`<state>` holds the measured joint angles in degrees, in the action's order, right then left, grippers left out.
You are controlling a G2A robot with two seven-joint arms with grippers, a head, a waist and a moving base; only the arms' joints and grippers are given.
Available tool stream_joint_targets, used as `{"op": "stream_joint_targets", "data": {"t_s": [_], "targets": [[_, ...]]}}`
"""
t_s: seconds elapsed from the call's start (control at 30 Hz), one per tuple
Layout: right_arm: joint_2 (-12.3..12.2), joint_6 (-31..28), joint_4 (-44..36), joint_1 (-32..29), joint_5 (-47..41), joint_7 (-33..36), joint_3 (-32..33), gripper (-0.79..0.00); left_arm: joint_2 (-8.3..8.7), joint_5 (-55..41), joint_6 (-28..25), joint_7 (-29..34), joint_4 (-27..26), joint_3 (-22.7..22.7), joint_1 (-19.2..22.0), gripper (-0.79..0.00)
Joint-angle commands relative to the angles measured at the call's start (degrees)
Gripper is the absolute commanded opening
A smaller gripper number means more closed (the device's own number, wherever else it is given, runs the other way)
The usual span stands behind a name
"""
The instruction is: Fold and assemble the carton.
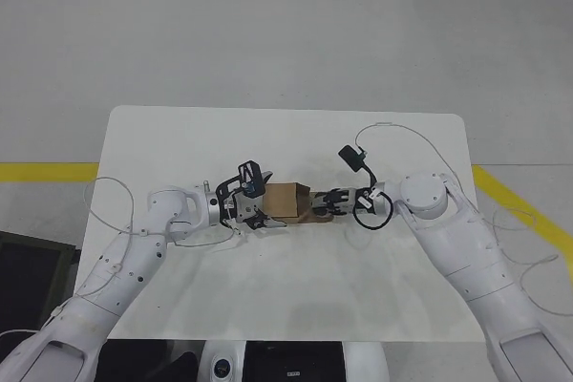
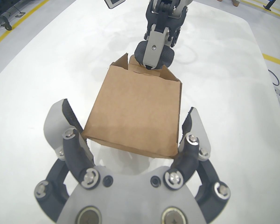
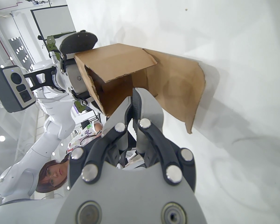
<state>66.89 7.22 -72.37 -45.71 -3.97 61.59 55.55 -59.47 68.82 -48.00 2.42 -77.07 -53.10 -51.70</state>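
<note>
A brown carton [image 1: 286, 199] is held on its side above the middle of the white table [image 1: 286, 286]. My left gripper [image 2: 128, 105] straddles its near end, with one finger [image 2: 68, 117] and the other finger [image 2: 192, 127] pressed against opposite sides, holding it. At the far, open end my right gripper [image 3: 133, 94] is shut, its tip at the carton's [image 3: 116, 59] mouth and touching an inner flap [image 2: 143, 72]. One large flap [image 3: 177, 89] hangs out sideways toward the table. The right gripper [image 2: 151, 66] also shows beyond the carton [image 2: 135, 110] in the left wrist view.
Both arms meet at the table's centre [image 1: 286, 205]. Thin cables [image 1: 401, 134] loop over the table behind the right arm, and one [image 1: 110, 191] trails by the left arm. Bare table lies in front and behind. Yellow floor tape [image 1: 38, 172] runs past the table's edges.
</note>
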Motion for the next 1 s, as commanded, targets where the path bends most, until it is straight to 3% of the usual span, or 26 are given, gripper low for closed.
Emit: {"op": "stream_joint_targets", "data": {"t_s": [0.0,0.33,0.97], "targets": [[-0.16,0.18,-0.52,-0.47,0.38,-0.55,0.40,-0.785,-0.04,0.05,0.01,0.07,-0.03,-0.08,-0.05,0.000],[-0.41,0.19,-3.07,-2.12,0.16,0.35,0.25,-0.785,-0.27,0.31,-0.04,0.54,0.04,-0.26,-0.41,0.000],[3.99,-3.90,5.11,5.25,-3.76,-1.87,-9.05,-0.785,-0.81,0.78,-0.41,1.02,0.03,-0.20,-0.58,0.000]]}}
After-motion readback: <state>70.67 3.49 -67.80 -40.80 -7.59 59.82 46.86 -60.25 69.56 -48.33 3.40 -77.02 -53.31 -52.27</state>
